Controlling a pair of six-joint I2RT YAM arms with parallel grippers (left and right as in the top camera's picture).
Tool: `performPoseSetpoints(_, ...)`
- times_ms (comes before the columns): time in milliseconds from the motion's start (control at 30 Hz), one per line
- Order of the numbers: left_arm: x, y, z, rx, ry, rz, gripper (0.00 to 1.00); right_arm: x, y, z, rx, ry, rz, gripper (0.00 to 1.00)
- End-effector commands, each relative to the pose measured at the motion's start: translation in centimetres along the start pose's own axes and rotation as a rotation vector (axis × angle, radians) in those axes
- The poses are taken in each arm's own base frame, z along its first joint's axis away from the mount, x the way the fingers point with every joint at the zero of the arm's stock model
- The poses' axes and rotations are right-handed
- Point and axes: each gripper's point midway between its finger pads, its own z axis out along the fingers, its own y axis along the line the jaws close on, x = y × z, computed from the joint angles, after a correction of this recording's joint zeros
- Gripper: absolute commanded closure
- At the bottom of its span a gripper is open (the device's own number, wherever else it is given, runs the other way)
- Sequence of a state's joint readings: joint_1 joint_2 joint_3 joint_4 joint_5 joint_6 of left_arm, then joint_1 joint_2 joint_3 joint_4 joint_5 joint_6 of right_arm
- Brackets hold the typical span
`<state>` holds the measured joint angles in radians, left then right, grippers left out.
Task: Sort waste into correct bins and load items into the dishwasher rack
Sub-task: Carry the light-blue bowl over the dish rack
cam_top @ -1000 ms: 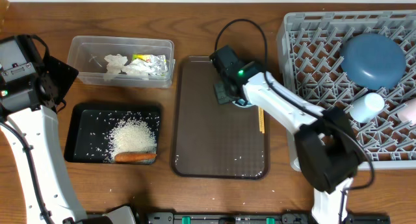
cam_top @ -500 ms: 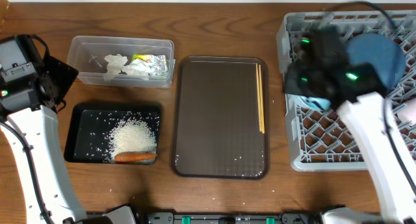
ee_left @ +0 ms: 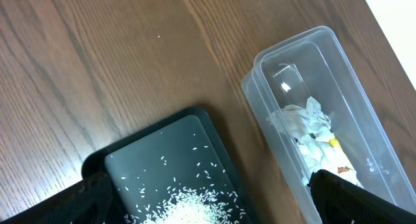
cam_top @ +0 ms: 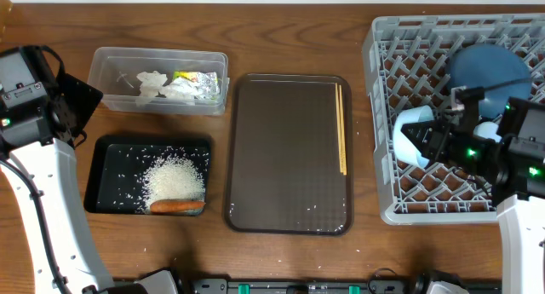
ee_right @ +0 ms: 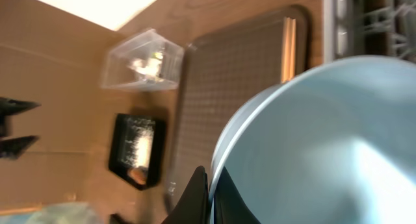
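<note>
The right jaws are clamped on the rim of a light-blue bowl (cam_top: 413,132), held tilted over the grey rack (cam_top: 400,47), with the dark-blue plate (cam_top: 485,68) just beyond them. Chopsticks (cam_top: 341,128) lie on a brown tray (cam_top: 281,158) to their left. The left jaws stand apart above a black tray (ee_left: 162,146) of rice (ee_left: 188,204) and a clear tub (ee_left: 305,68) on the worktop (ee_left: 97,68).

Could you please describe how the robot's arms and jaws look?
Both arms have white tubular links and boxy black joint housings. The left arm carries a thin black cable. The right arm shows green indicator lights and a thin black cable too. The jaws are black.
</note>
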<state>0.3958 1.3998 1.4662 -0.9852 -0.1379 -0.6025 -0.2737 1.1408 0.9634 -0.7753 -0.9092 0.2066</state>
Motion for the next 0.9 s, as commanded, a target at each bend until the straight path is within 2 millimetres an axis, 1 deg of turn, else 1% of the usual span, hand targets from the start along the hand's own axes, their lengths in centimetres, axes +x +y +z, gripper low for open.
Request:
performPoseSetpoints(0,-0.4,0.2,0.0,-0.01,-0.011,-0.005,0.0,1.0,1.3,-0.3,-0.215,0.02,0.021,0.99)
performPoseSetpoints(133,-0.4,0.2,0.0,-0.01,-0.011,-0.005,0.0,1.2,-1.2,-0.2,-0.201,0.004,0.101,0.99)
performPoseSetpoints(233,-0.4,0.2,0.0,-0.01,-0.011,-0.005,0.0,0.7,-2.9,-0.6,-0.177,-0.029,0.143,0.99)
performPoseSetpoints(400,-0.4,0.2,-0.1,-0.01,-0.011,-0.005,0.0,0.0,-4.3,-1.6,-0.154,-0.072,0.178,0.99)
performPoseSetpoints(467,-0.4,0.2,0.0,-0.01,-0.011,-0.005,0.0,-0.1,-4.6,-1.8,-0.145,-0.081,0.188,0.97)
performPoseSetpoints(567,-0.4,0.2,0.0,-0.01,-0.011,-0.005,0.0,0.4,-5.9,-1.7,-0.067,-0.073,0.223,0.95)
performPoseSetpoints(667,-0.4,0.2,-0.1,-0.01,-0.011,-0.005,0.0,1.4,-8.1,-1.6,0.066,-0.052,0.27,0.96)
performPoseSetpoints(733,-0.4,0.2,-0.1,-0.01,-0.011,-0.005,0.0,1.9,-9.2,-1.7,0.131,-0.042,0.288,0.97)
performPoseSetpoints(867,-0.4,0.2,0.0,-0.01,-0.011,-0.005,0.0,2.1,-9.9,-1.8,0.176,-0.042,0.326,0.95)
